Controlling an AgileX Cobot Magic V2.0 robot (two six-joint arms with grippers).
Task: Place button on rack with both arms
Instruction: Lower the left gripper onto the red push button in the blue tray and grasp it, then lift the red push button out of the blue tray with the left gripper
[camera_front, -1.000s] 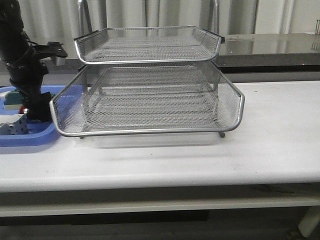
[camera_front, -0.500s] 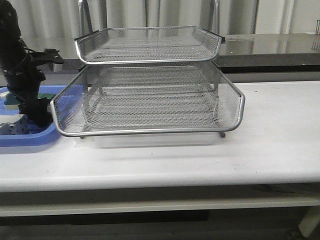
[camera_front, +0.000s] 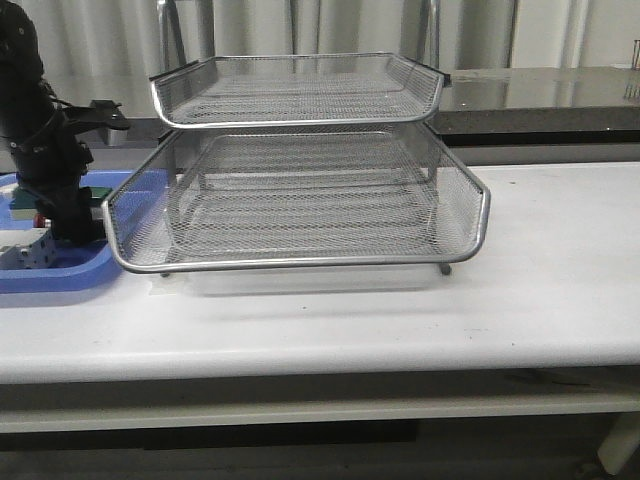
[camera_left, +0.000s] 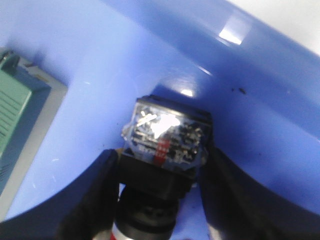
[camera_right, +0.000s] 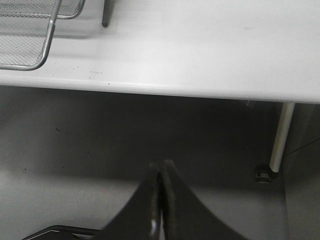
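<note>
The long white table (camera_front: 540, 290) carries everything, and the silver wire-mesh letter-tray rack (camera_front: 300, 205) with its metal frame stands on it as the landmark. 2 mesh trays show clearly in the front view, the upper one set back above the wider lower one, which juts toward the camera; a third level under them is hard to make out through the mesh. In the right wrist view, a corner of the rack (camera_right: 30, 35) and 1 thin leg appear on the table top.

Just to the left of the rack, touching or nearly touching its lower tray, lies the shallow blue plastic tray (camera_front: 60, 275). The bulky black left arm (camera_front: 35, 110) reaches down into this tray from above. A white boxy part (camera_front: 25, 250) rests in the blue tray on the side away from the rack, and a green flat block (camera_left: 12, 112) lies in it beside the left gripper.

The left gripper (camera_left: 160, 200) is clamped on the small push-button switch (camera_left: 165, 137): its 2 black fingers (camera_left: 95, 195) press on either side of the black cylindrical body, with the translucent rear block pointing up at the wrist camera. The button is thus inside the blue tray, left of the rack, not on it. Whether it touches the tray floor cannot be told.

The right gripper (camera_right: 161, 200) is off the table, out past its front edge, fingers pressed together on nothing.
</note>
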